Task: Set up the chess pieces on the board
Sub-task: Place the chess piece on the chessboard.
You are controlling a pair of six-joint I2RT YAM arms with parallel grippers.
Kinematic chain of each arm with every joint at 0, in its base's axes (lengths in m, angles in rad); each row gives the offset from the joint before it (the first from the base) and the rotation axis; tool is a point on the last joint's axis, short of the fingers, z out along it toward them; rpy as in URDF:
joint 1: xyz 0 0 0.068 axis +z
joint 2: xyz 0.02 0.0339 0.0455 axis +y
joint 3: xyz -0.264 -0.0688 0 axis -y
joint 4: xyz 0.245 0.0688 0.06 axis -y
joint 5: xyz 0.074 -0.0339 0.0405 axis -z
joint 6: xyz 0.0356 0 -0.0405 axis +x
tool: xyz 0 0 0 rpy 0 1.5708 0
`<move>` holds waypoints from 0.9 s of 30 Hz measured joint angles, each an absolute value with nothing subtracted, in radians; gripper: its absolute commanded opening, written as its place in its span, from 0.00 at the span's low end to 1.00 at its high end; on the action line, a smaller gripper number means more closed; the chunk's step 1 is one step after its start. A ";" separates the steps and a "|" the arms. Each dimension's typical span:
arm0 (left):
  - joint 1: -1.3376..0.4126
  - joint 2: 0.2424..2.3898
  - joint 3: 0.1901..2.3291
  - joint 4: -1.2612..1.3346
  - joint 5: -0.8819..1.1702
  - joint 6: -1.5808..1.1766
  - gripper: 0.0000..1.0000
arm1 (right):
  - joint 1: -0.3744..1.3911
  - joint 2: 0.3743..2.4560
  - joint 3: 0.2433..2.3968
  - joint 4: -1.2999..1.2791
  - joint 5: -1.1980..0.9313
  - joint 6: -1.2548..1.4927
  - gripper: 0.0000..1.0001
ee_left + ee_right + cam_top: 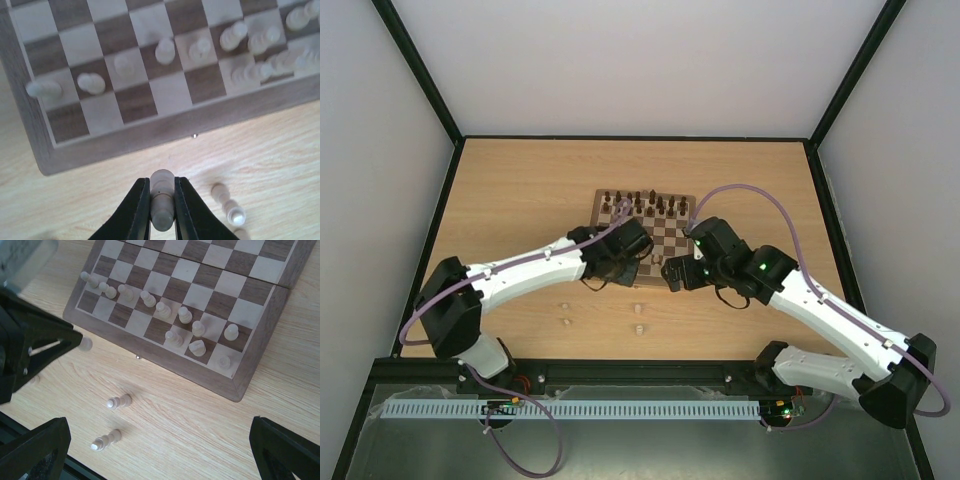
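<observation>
The board (672, 232) lies mid-table, with dark pieces along its far rows. Several pale chess pieces (162, 310) stand on its near rows, and they also show in the left wrist view (165, 50). My left gripper (162, 205) is shut on one pale piece (162, 187) and holds it over the tabletop just short of the board's near border (165, 125). In the right wrist view this piece (86, 344) shows at the left gripper's tip. My right gripper (160, 455) is open wide and empty above the table near the board's near right corner.
Two pale pieces (119, 401) (106, 440) lie on the tabletop in front of the board; the left wrist view shows them (227, 202) to the right of my fingers. Two more pale pieces (565, 313) sit further left. Both arms (530, 270) crowd the board's near edge.
</observation>
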State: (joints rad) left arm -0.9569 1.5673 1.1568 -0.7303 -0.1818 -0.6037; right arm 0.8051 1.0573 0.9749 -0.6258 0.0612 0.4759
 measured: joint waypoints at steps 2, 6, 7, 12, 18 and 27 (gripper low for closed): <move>-0.939 1.591 1.209 -0.751 -0.183 -0.578 0.11 | 0.805 1.050 0.975 -0.627 0.065 0.476 0.99; -0.904 1.651 1.268 -0.776 -0.185 -0.532 0.11 | 0.805 1.048 0.975 -0.628 0.080 0.475 0.99; -0.902 1.658 1.273 -0.781 -0.187 -0.524 0.11 | 0.805 1.048 0.975 -0.629 0.085 0.475 0.99; -0.883 1.702 1.275 -0.796 -0.191 -0.500 0.11 | 0.805 1.048 0.975 -0.630 0.105 0.476 0.99; -0.880 1.706 1.277 -0.796 -0.191 -0.485 0.11 | 0.805 1.048 0.975 -0.630 0.126 0.476 0.99; -0.873 1.750 1.279 -0.762 -0.191 -0.476 0.13 | 0.805 1.062 0.975 -0.630 0.139 0.476 0.99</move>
